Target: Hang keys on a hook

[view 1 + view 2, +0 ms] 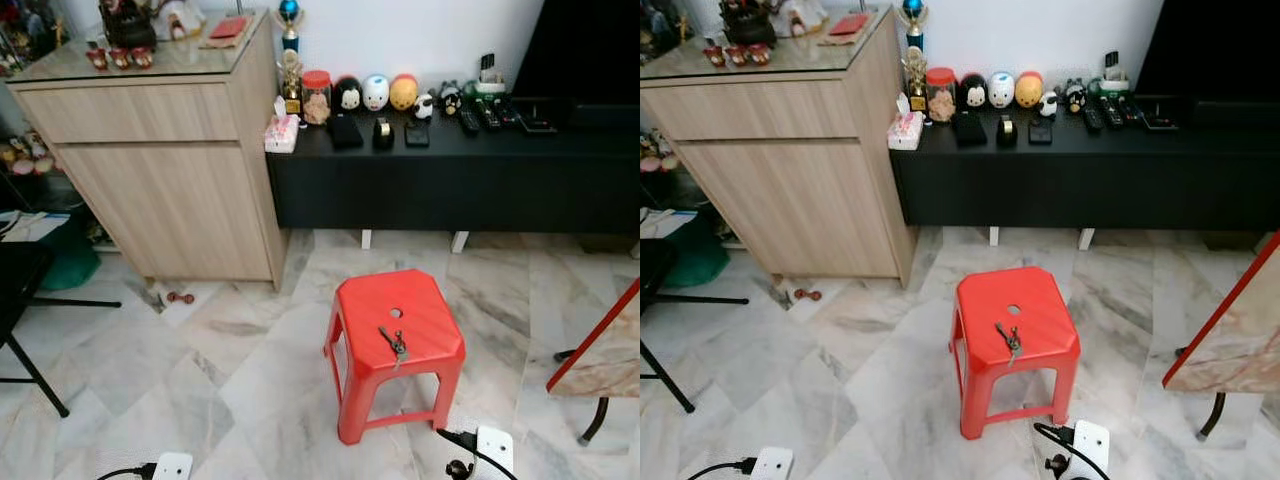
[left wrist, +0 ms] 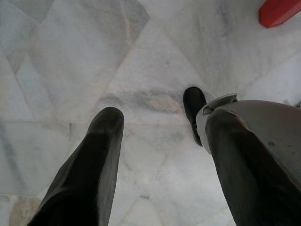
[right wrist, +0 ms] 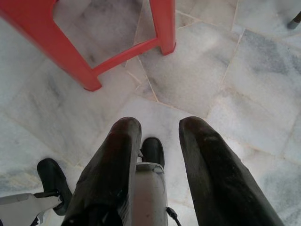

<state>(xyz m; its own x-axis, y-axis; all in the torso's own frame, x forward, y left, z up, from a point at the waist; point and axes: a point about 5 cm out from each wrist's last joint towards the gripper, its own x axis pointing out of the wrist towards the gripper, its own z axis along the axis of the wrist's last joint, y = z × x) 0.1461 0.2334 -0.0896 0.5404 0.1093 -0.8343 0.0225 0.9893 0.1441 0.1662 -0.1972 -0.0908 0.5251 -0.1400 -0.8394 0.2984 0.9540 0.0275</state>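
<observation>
the left tool (image 2: 160, 141) hung low over the marble floor (image 2: 70, 70), its two black fingers (image 2: 101, 141) spread apart with nothing between them; a corner of the red stool (image 2: 278, 10) showed at the edge of that wrist view. the right tool (image 3: 160, 136) also hung pointing down at the floor, its fingers (image 3: 207, 150) parted and empty, with the stool's legs (image 3: 162, 28) and a crossbar just ahead of it.

the keys (image 1: 394, 343) lay on the seat of the red stool (image 1: 420, 330), toward its front edge, just in front of the small round hole (image 1: 396, 313) in the seat. the stool stood on the marble floor in front of a long low black surface (image 1: 450, 180) set against the wall. on that surface sat a row of round character figures (image 1: 376, 92), a jar with a red lid (image 1: 316, 97), a tissue pack (image 1: 282, 133), some dark cases and several remote controls (image 1: 488, 112). to the left of it stood a light wooden cabinet (image 1: 160, 170) with small items on its glass top. a small reddish object (image 1: 180, 297) lay on the floor by the cabinet's foot. a marble-patterned table edge with red trim (image 1: 600, 350) showed at the right, and a black chair frame (image 1: 25, 330) at the left.
</observation>
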